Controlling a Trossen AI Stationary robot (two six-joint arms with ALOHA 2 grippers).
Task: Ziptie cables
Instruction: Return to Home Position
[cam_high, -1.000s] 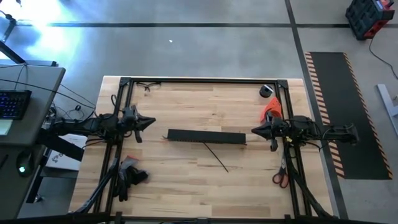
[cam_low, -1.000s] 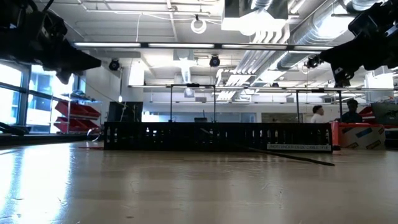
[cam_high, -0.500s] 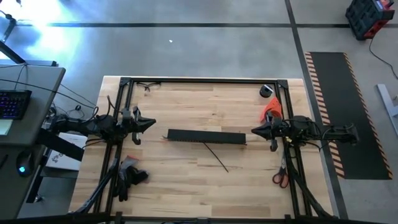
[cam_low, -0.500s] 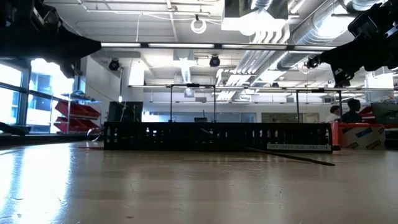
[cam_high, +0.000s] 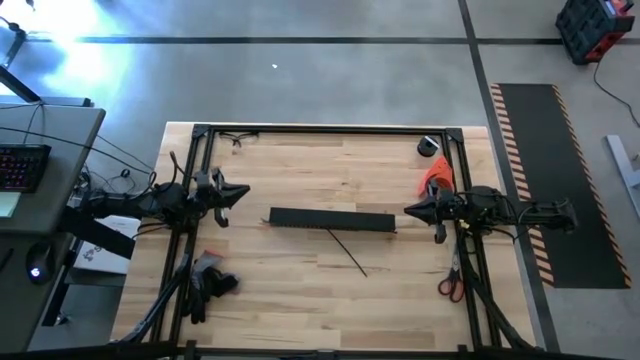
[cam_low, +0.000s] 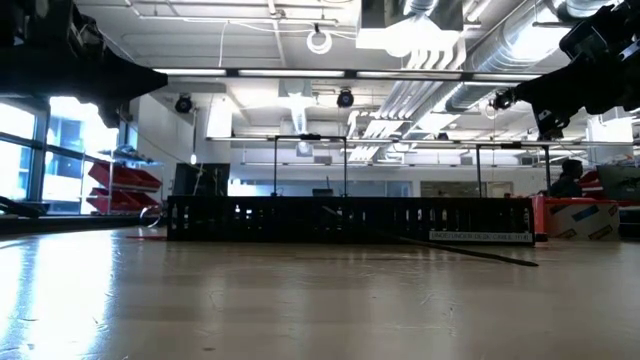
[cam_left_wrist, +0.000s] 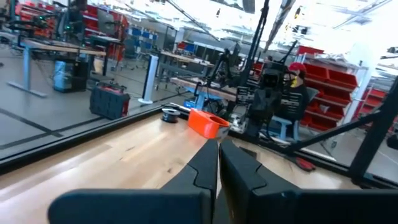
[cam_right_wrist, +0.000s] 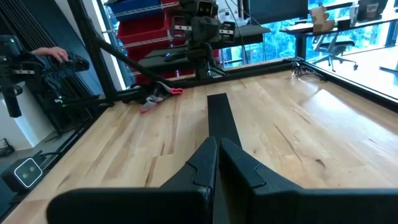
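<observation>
Wood of the pale table (cam_high: 300, 165) fills the front of the low view; a little farther on it a thin dark strand (cam_high: 348, 250) lies slanted, one end at the long side of the black cable duct (cam_high: 332, 219); the duct lies flat across the middle of the table with its lid on, so its inside is hidden; the cables show nowhere, and I cannot tell if they are in the duct. The left hand (cam_high: 243, 191) hangs above the table's left side, its tip turned to the duct's left end but well apart from it; its fingers (cam_left_wrist: 205, 165) are pressed together and hold nothing; the right hand (cam_high: 408, 210) hangs just beside the duct's right end, raised over the wood, its fingers (cam_right_wrist: 205, 163) also pressed together and holding nothing. Behind the right hand sits an orange container (cam_high: 437, 179); its content cannot be seen; farther back, near the corner, lies a black tape roll (cam_high: 429, 146).
</observation>
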